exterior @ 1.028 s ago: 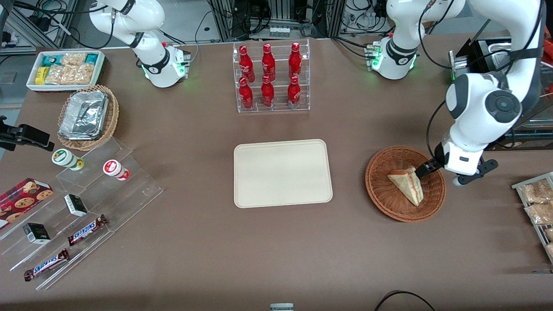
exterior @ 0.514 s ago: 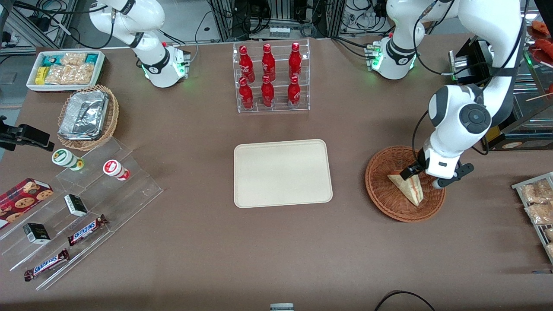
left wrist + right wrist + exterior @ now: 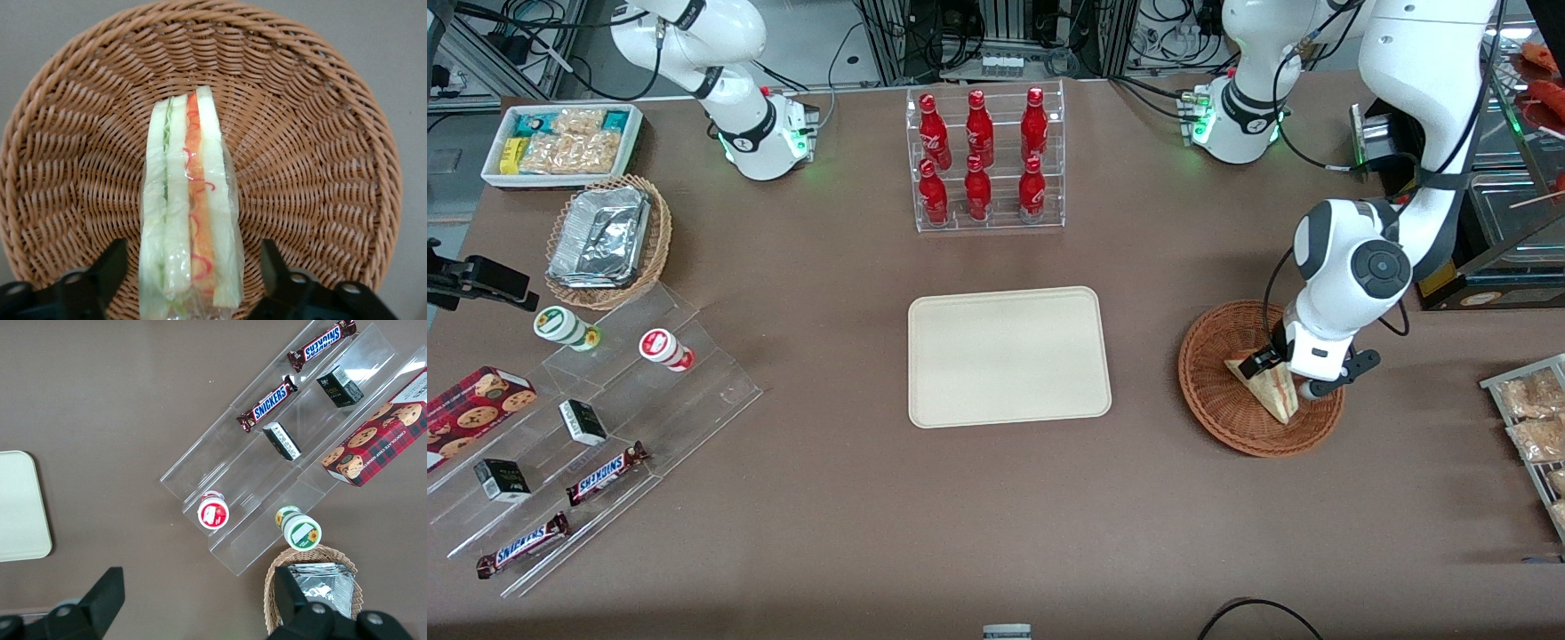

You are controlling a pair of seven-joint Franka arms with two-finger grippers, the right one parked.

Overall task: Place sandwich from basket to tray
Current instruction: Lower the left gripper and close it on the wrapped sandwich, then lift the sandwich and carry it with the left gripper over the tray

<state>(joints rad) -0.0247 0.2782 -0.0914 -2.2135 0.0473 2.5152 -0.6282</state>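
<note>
So the left arm has swung in toward the middle of the table compared with a second ago. Back then its gripper (image 3: 1272, 366) sat over the basket's rim on the working arm's end, and now it hangs right above the sandwich (image 3: 1270, 388), inside the basket (image 3: 1218, 391). The arm's white wrist covers more of the basket than before.

The sandwich itself hasn't budged. It's still lying in the reddish-brown basket, wedge tip pointing toward the front camera, same spot in all three front shots.

Wrist view shows it best: the gripper (image 3: 190, 277) is spread wide, one black finger (image 3: 110, 270) on each side of the sandwich (image 3: 190, 213), with wicker of the basket (image 3: 320, 167) showing in the gaps, so neither one touches the bread. It's straddling it, not gripping. You can see the clear wrap and the red-orange filling stripe running down the cut edge.

The tray (image 3: 1009, 356) is bare and sits well apart from the basket, toward the parked arm's end, same as before.
</note>
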